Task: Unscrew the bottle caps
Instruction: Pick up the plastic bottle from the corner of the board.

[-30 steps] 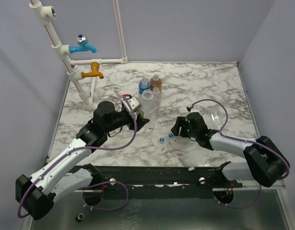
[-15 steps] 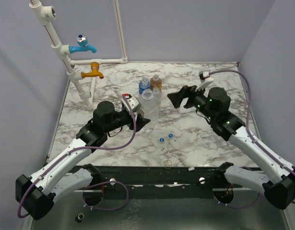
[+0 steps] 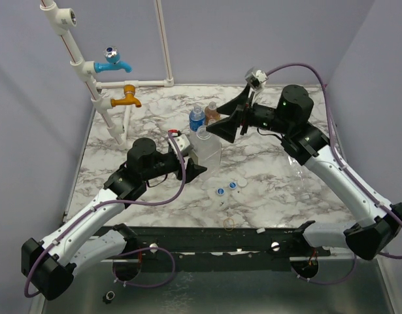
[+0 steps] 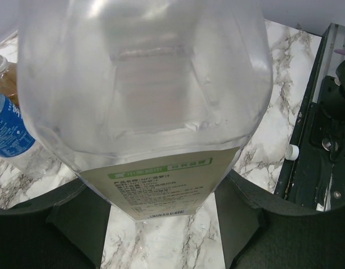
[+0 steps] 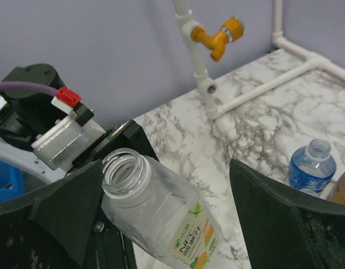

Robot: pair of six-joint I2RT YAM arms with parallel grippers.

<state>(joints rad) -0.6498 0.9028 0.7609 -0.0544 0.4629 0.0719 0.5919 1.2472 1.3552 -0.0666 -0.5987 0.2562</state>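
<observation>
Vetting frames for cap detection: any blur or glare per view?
Top external: sharp, evenly lit, soft shadows. Left wrist: large squarish clear plastic bottle fills the frame, upper body hazy, label sharper. Right wrist: that bottle's open neck crisp, no strong glare.

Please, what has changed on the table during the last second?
The right gripper rose from near the two loose caps and swung back and left to the large bottle; it is open. The left gripper kept holding that bottle. The caps, the blue-labelled bottle and the amber bottle stayed put.

left gripper (image 3: 195,160) clamped, arm low | right gripper (image 3: 225,119) spread, arm raised
</observation>
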